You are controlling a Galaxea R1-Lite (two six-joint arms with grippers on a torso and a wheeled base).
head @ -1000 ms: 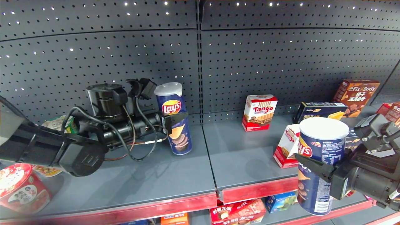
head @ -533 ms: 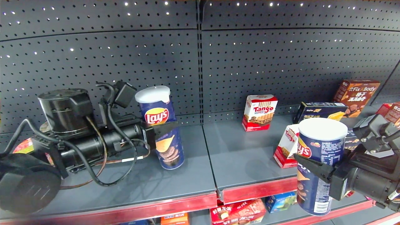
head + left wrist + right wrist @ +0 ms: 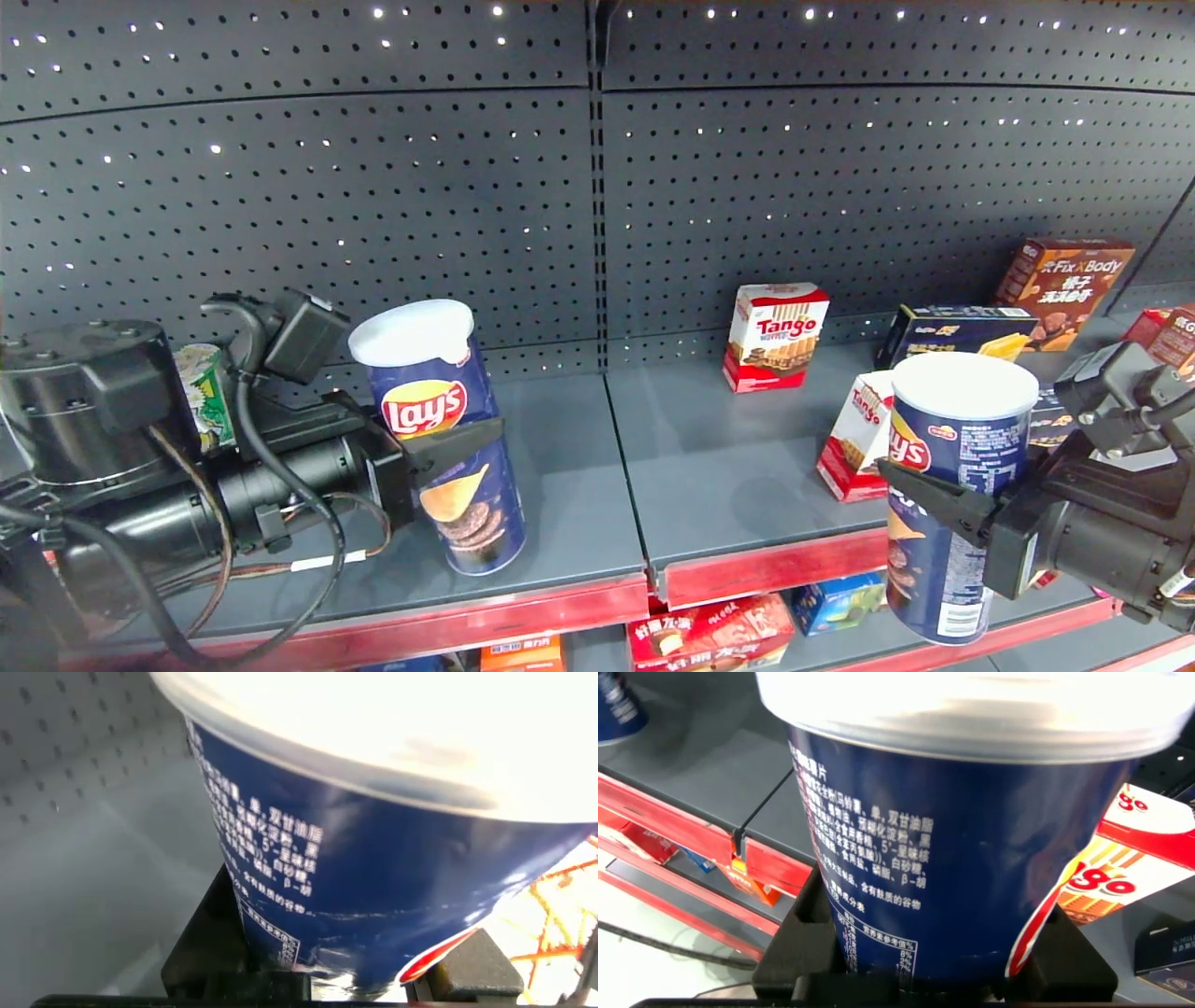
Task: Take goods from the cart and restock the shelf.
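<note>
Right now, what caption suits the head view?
Left end effector holds a tilted chip can over the grey shelf; right end effector holds a second chip can before its red edge.

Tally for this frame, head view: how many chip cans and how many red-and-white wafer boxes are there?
Chip cans: 2
Wafer boxes: 2
Total: 4

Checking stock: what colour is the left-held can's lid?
White lid on the blue can, clearest in head view.
</note>
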